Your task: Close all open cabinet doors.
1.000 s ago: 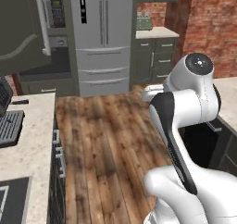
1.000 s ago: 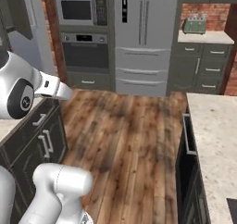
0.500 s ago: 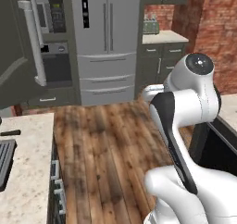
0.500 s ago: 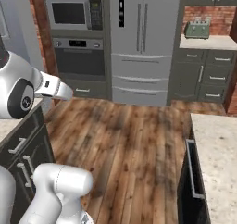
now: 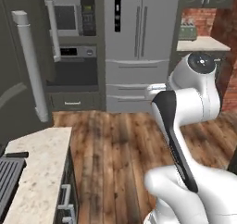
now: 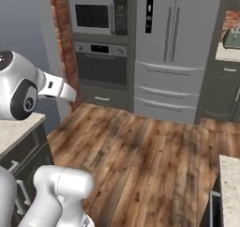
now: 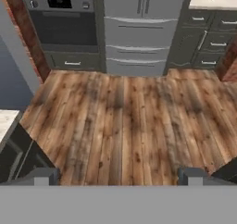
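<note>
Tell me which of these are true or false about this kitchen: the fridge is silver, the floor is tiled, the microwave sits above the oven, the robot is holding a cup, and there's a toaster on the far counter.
1. The fridge is silver. True.
2. The floor is tiled. False: it is wooden planks.
3. The microwave sits above the oven. True.
4. The robot is holding a cup. False: in the hand view the gripper has its fingertips wide apart with nothing between them.
5. A toaster stands on the far counter. True: a small greenish one, in front of the brick wall.
</note>
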